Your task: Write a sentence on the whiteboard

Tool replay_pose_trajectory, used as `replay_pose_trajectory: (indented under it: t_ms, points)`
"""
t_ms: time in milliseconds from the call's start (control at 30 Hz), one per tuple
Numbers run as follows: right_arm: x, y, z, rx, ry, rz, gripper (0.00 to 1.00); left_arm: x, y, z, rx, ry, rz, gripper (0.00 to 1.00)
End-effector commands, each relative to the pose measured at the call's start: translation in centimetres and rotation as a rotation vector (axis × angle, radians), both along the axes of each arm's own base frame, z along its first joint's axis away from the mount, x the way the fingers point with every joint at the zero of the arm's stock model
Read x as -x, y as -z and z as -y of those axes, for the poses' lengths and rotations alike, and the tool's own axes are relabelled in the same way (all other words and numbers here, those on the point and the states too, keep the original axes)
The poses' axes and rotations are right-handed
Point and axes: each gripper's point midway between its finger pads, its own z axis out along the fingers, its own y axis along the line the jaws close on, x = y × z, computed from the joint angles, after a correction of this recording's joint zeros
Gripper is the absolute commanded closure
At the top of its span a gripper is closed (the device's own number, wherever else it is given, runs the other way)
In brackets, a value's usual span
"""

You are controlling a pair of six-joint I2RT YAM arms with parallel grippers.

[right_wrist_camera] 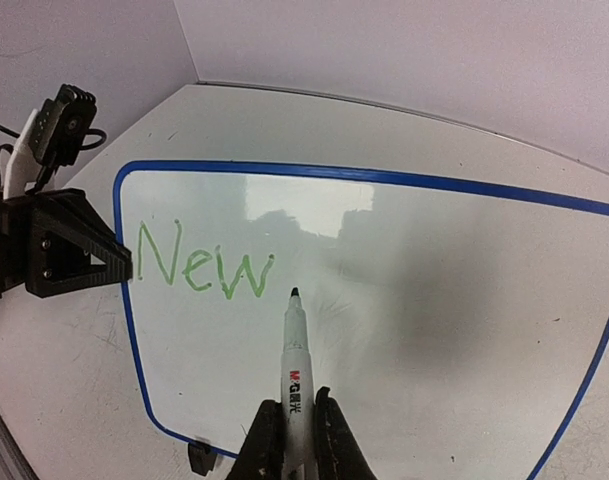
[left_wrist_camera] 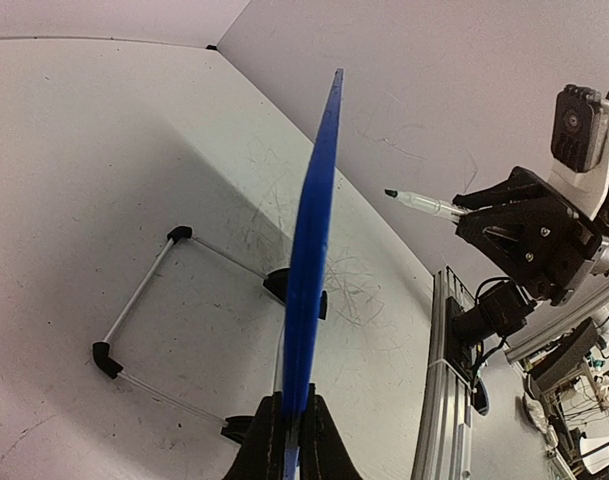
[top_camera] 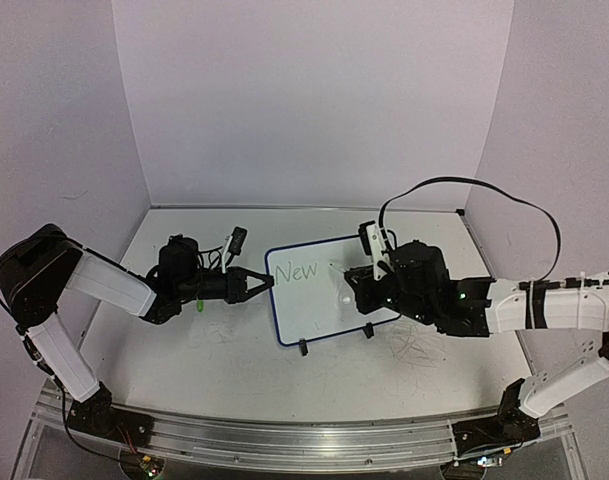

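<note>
The right jaws pinch a marker (right_wrist_camera: 295, 350), its tip held just off the whiteboard (right_wrist_camera: 364, 176) beside "New", the only part of the sentence (right_wrist_camera: 204, 265) written. The board stands propped on the surface (top_camera: 224, 350), its left edge clamped by the left jaws. Too hard a press could shove or tip the board, dragging the stroke or smearing fresh ink.
</note>
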Motion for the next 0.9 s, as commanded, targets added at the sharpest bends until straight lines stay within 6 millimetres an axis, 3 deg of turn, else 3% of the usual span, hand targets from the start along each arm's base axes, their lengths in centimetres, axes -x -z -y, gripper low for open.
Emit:
replay_pose_trajectory:
  t_ms: [0,400,867]
  points:
    - [-0.3,-2.3,0.6,-0.043,0.024,0.073,1.00,0.0,-1.6,0.2,0.030,-0.011,0.009,1.00]
    - [-1.3,-2.2,1.1,-0.071,0.059,0.048,1.00,-0.3,-1.3,0.0,0.016,-0.034,0.010,1.00]
    - [-2.5,-2.2,0.3,-0.073,0.069,0.043,1.00,-0.1,-1.3,0.1,0.000,-0.016,0.025,1.00]
